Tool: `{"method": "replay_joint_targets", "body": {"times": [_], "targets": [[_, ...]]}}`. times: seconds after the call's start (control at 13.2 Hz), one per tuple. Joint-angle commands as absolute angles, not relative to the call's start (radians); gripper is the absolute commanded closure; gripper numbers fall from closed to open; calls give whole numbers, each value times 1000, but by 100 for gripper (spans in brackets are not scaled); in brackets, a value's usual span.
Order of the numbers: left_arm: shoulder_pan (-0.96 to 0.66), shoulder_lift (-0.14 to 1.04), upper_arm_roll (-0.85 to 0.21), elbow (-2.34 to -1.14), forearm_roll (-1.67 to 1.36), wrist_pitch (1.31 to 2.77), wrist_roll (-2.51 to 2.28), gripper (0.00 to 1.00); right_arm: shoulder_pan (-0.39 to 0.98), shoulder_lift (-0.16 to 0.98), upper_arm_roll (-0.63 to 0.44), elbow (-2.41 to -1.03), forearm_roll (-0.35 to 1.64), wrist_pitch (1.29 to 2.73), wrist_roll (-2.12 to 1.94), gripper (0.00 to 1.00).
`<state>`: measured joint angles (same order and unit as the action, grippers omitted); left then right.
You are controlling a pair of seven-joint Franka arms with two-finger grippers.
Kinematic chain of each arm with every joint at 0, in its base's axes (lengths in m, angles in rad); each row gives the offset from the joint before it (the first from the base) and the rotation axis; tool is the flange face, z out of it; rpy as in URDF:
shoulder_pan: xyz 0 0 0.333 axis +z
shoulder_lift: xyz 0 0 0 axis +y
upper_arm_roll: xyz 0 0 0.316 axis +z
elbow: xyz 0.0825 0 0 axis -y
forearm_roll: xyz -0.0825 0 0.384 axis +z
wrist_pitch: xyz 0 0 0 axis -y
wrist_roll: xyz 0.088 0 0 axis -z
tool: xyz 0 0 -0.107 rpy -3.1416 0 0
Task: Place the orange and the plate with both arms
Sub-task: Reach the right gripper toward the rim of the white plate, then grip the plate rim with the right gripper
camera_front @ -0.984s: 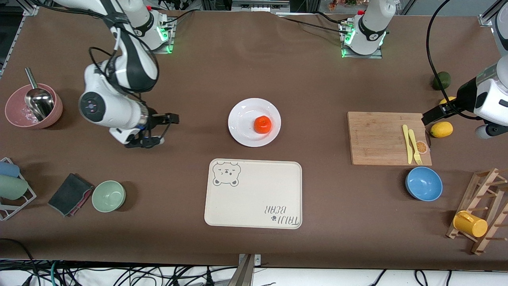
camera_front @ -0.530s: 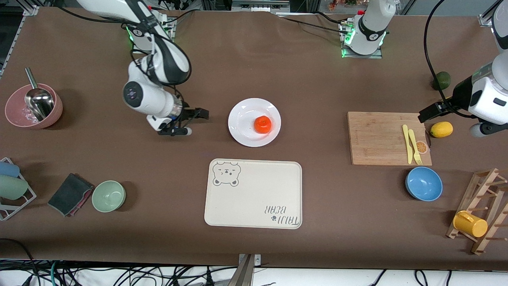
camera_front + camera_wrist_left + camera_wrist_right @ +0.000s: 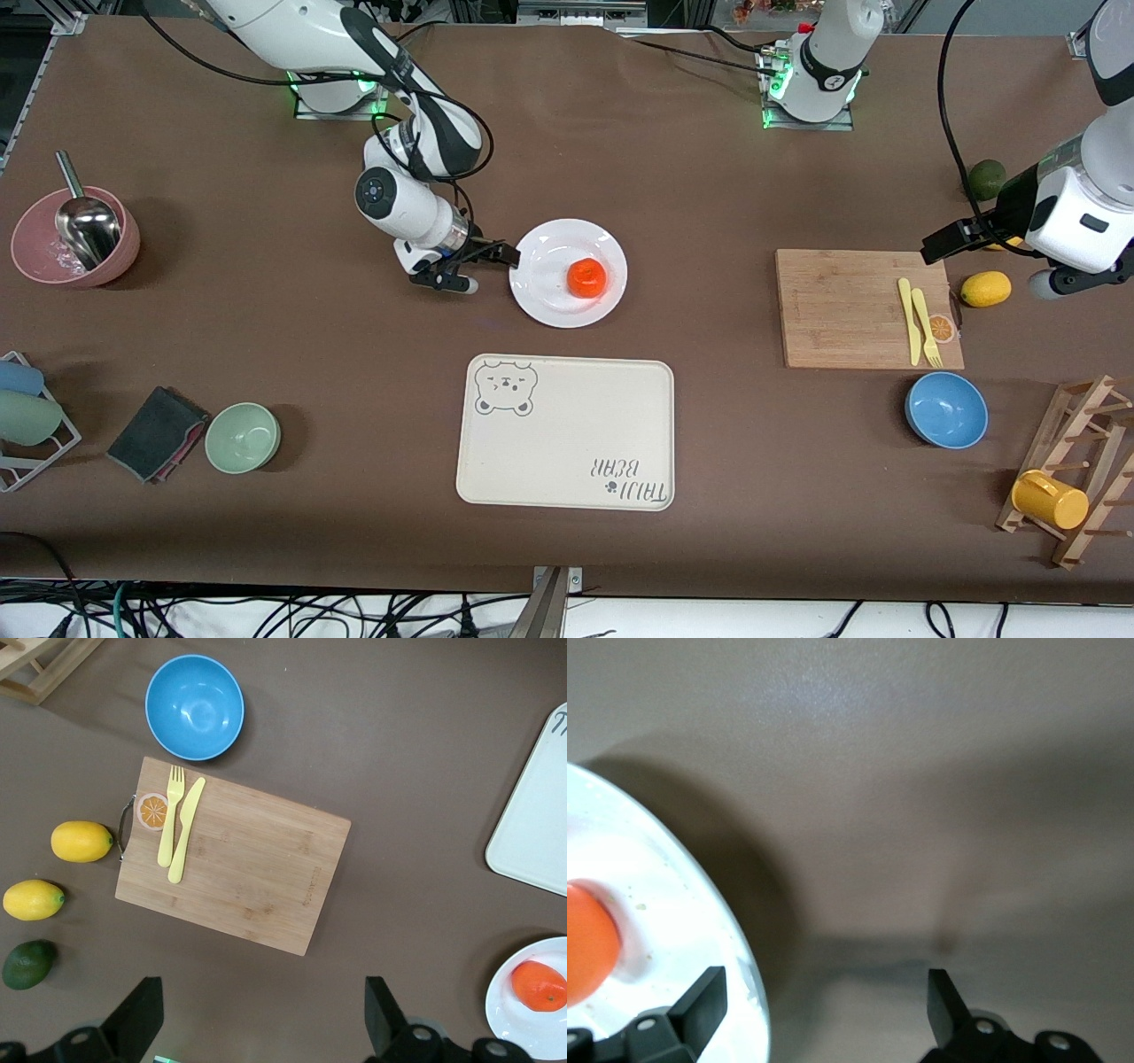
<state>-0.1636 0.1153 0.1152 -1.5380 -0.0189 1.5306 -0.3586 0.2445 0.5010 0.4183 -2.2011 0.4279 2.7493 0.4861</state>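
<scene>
The orange point(image 3: 586, 277) lies on the white plate point(image 3: 542, 266) in the middle of the table. My right gripper point(image 3: 489, 270) is low at the plate's edge on the right arm's side, open. One finger is over the rim and the other over bare table beside it. The right wrist view shows the plate's rim point(image 3: 700, 895) and part of the orange point(image 3: 585, 939), with the right gripper point(image 3: 826, 983) straddling the rim. My left gripper point(image 3: 941, 241) hangs open and empty over the cutting board's corner. In the left wrist view the left gripper point(image 3: 261, 997) has only table between its fingers, with plate point(image 3: 518, 1014) and orange point(image 3: 539, 983) far off.
A cream bear-print tray point(image 3: 567, 434) lies nearer the front camera than the plate. The wooden cutting board point(image 3: 850, 306) carries a yellow knife and fork point(image 3: 917, 319). A lemon point(image 3: 985, 288), an avocado point(image 3: 985, 180), a blue bowl point(image 3: 946, 409), a green bowl point(image 3: 242, 437) and a pink bowl point(image 3: 75, 235) stand around.
The right arm has moved across and down to the plate's edge. The left gripper has drifted slightly toward the cutting board. Both stayed open.
</scene>
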Motion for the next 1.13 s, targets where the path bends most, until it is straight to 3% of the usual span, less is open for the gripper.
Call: {"method": "replay_joint_targets", "body": {"times": [0.0,0.3,0.53,0.68,0.76,1.06], "targets": [[-164,110,120,-1525,-49,1506,-331,0,267,543,425,-2139,445,2758,543,0],[-164,110,107,-1525,-49,1496,-331,0,273,569,426,-2111,446,2761,555,1],[-163,112,107,-1525,-51,1496,-331,0,273,574,426,-2109,442,2770,548,31],[-161,112,107,-1525,-51,1496,-330,0,273,586,426,-2091,443,2770,545,63],[-158,112,107,-1525,-51,1496,-330,0,273,591,428,-2088,442,2770,543,73],[-153,110,107,-1525,-51,1491,-328,0,272,591,431,-2086,443,2770,543,87]]}}
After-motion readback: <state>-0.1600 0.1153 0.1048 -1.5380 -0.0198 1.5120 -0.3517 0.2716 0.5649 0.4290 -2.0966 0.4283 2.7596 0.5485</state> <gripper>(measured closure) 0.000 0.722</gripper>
